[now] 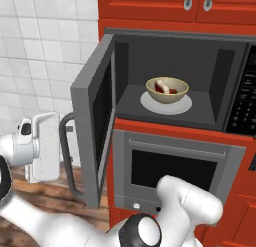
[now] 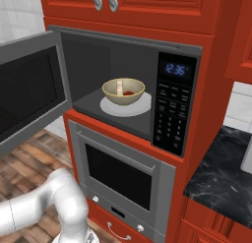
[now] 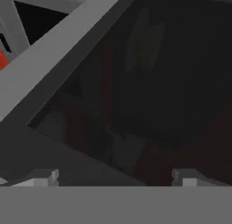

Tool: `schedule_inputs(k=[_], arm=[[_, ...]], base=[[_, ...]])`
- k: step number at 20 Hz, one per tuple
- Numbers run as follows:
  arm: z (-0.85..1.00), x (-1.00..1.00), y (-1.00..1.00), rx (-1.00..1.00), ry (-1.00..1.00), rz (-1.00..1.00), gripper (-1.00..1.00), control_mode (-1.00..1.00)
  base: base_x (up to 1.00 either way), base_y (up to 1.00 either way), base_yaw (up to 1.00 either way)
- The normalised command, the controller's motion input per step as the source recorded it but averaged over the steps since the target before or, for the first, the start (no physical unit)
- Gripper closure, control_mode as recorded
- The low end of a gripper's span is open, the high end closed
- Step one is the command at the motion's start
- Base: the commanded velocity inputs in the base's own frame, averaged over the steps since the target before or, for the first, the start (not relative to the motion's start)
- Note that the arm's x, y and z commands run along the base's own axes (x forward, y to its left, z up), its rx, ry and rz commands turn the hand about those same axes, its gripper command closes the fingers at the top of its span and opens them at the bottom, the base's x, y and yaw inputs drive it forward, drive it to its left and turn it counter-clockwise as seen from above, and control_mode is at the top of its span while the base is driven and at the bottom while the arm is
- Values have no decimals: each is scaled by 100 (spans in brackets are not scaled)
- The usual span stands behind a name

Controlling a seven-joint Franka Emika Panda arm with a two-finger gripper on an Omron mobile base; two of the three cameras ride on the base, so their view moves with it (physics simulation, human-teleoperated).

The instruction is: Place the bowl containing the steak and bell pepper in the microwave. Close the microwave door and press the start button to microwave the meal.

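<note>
While the bowl [image 1: 167,89] sits inside the microwave [image 2: 129,60], the spread, empty fingers [image 3: 41,177] face the microwave door [image 3: 136,82] glass.

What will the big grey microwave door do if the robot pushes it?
The grey-framed microwave door with the dark glass window stands wide open at the left edge of the microwave cavity, so a push would probably swing it shut, not slide it. It looks stiff and flat, so it likely won't bend. The claw is open right by its glass.

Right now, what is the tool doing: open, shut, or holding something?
Tool: open, holding nothing; its tips sit wide apart, close against the dark glass window of the large grey-framed microwave door.
</note>
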Motion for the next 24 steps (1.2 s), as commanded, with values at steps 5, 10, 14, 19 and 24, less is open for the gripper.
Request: schedule_inputs(k=[5,10,14,19,24], arm=[[0,-26,-100,33,-29,0,-100,-100],[0,-46,-100,34,-33,0,-100,-100],[0,-44,-100,34,-33,0,-100,-100],[0,-12,-100,34,-26,2,-100,-100],[0,1,-100,27,-6,0,-100,-100]], base=[[0,0,0],[0,0,0],[0,0,0],[0,0,0],[0,0,0]])
